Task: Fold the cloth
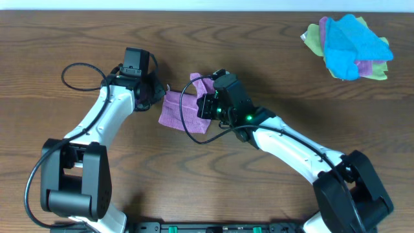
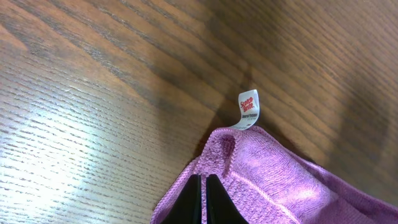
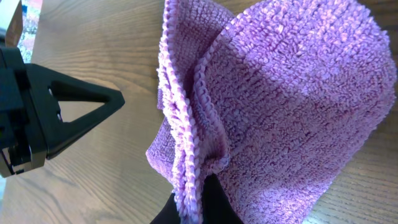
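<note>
The purple cloth (image 1: 183, 110) lies bunched on the wooden table between my two arms. My left gripper (image 1: 162, 96) is at its left corner. In the left wrist view that gripper (image 2: 203, 179) is shut on nothing above the cloth, near a small white label (image 2: 247, 110). My right gripper (image 1: 206, 103) is at the cloth's right side. In the right wrist view it (image 3: 193, 202) is shut on a doubled edge of the cloth (image 3: 292, 99), which stands up in a fold above the table.
A pile of other cloths sits at the far right of the table, a bright blue one (image 1: 349, 42) over a yellow-green one (image 1: 314, 35). The left arm's black finger (image 3: 68, 106) shows at the left of the right wrist view.
</note>
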Controlling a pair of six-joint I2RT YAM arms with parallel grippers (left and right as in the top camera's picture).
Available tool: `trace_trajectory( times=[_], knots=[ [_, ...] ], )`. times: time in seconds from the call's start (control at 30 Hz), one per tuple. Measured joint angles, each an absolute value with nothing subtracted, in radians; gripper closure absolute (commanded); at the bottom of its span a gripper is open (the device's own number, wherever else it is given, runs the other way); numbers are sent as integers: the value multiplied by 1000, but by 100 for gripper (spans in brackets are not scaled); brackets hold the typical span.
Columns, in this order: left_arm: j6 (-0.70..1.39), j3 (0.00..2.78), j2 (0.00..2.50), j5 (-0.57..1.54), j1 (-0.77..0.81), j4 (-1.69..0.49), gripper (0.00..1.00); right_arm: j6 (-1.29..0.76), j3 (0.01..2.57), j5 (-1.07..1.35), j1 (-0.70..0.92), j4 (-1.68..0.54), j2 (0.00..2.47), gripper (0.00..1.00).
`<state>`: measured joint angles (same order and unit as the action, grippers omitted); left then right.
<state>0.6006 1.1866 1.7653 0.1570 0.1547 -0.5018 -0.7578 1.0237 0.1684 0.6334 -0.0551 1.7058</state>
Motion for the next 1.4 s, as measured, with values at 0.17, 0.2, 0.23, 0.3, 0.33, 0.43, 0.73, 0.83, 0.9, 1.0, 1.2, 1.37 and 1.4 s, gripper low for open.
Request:
trace_trajectory(
  times=[0.17,0.2,0.23,0.3,0.33,0.43,0.73,0.83,0.9,1.0,1.2,1.37,1.4],
  knots=[
    [591,1187,1765,157,153,-521,94,-757,1026,158,637,-56,1708,99],
    [587,1188,1765,157,152,-525,94,-757,1032,156,641,-56,1713,99],
    [582,1191,1765,157,150,-532,94,-757,1039,155,645,-56,1720,99],
    [575,1194,1758,157,144,-544,94,-756,1064,152,654,-58,1741,99],
    [571,1194,1750,157,138,-550,94,-756,1082,151,660,-59,1757,99],
    [562,1199,1713,157,103,-577,94,-753,1136,148,678,-88,1806,99],
    [545,1201,1649,154,-7,-622,94,-753,1203,145,716,-105,1883,99],
    [541,1201,1637,153,-27,-630,94,-753,1219,142,723,-105,1910,99],
    [537,1201,1629,153,-36,-634,94,-753,1223,141,728,-105,1925,99],
    [525,1201,1616,154,-42,-648,94,-753,1232,141,738,-105,1946,99],
    [519,1201,1608,153,-43,-656,94,-753,1258,141,751,-91,1990,99],
    [519,1201,1608,153,-44,-657,94,-753,1286,141,752,-83,2017,99],
    [519,1201,1608,154,-44,-659,94,-753,1293,141,752,-80,2023,99]
  ],
)
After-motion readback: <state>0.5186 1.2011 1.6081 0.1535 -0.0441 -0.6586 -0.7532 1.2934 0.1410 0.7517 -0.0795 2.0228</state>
